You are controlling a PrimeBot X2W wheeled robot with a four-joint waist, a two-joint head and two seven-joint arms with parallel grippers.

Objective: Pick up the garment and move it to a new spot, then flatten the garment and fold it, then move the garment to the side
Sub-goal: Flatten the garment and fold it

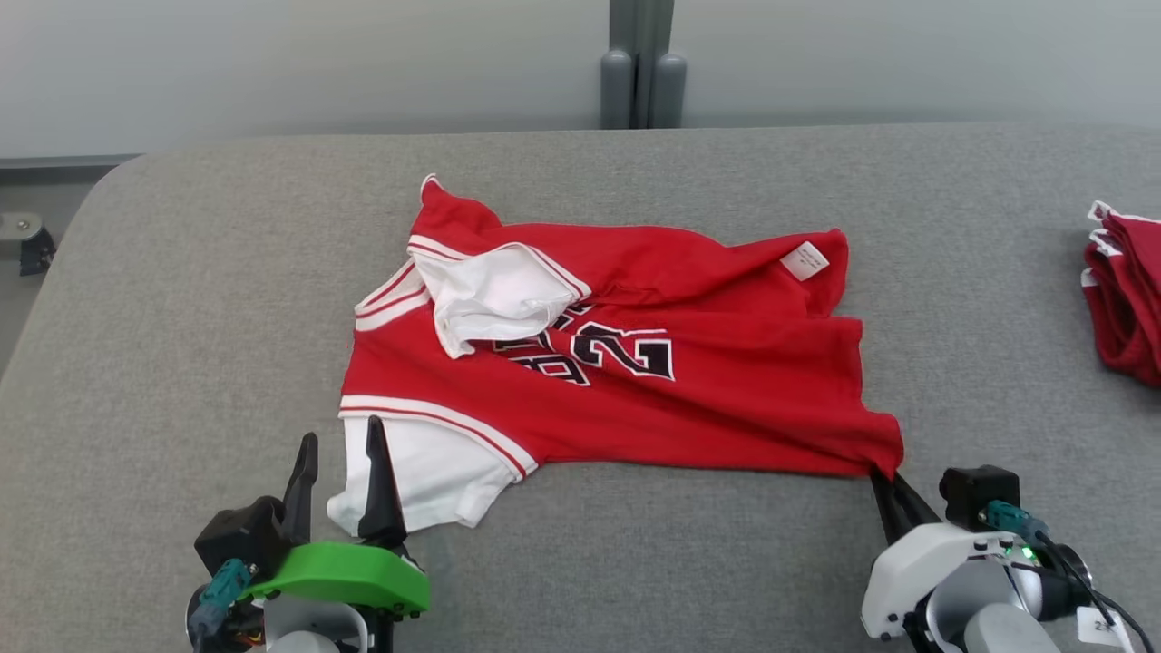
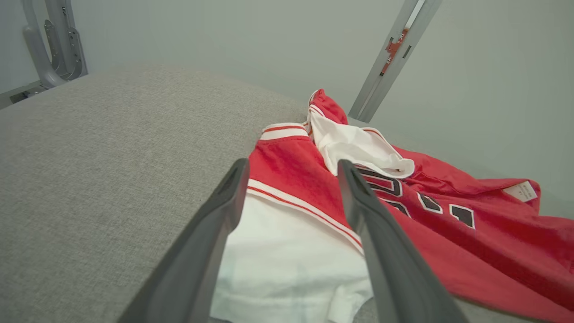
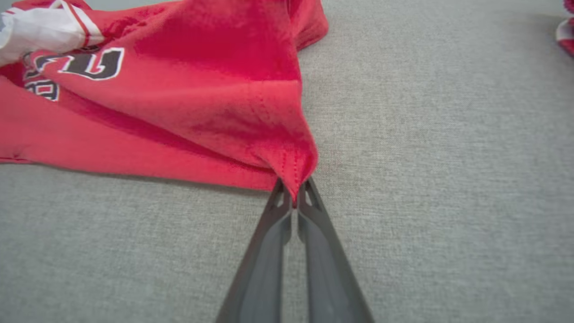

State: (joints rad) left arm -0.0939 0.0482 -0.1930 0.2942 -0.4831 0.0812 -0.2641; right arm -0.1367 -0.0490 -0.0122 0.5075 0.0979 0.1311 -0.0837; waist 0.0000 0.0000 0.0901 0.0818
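The left gripper (image 1: 341, 433) is poising at the near left, jaws wide apart over the garment's (image 1: 689, 408) white sleeve (image 1: 426, 476). The right gripper (image 3: 294, 197) is clamping the garment's near-right corner. The garment is lying rumpled mid-table (image 1: 181, 272), and a red pile (image 1: 1125, 299) is sitting far right.

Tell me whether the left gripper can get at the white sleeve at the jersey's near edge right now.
Probably yes. The left gripper stands open right at the edge of the white sleeve, and nothing blocks the way. Whether it touches the cloth is unclear.
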